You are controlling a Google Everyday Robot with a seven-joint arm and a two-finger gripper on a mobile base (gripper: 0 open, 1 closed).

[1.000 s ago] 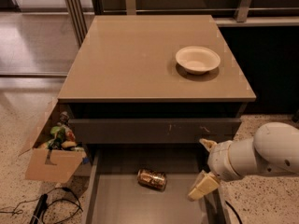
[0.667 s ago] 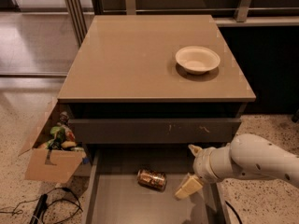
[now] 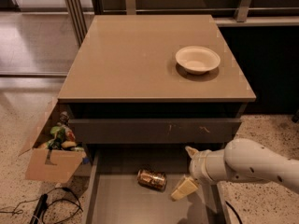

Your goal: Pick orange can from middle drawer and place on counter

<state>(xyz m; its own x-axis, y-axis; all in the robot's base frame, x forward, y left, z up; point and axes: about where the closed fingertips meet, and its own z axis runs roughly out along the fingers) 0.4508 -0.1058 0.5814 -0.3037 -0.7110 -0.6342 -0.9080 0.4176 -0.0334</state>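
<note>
The glossy tan rectangular counter point(image 3: 135, 59) lies above and beyond the smooth cream gripper point(image 3: 187, 171). Its fingers are spread apart over the shallow, flat-floored dark grey middle drawer point(image 3: 131, 204). The shiny cylindrical orange can point(image 3: 152, 178) lies on its side in the drawer, just beside the gripper and not touching it.

A smooth white arm point(image 3: 252, 164) is ended by a pincer point(image 3: 187, 170) of two parted cream fingers point(image 3: 183, 189), just right of the shiny orange can point(image 3: 152, 178).
</note>
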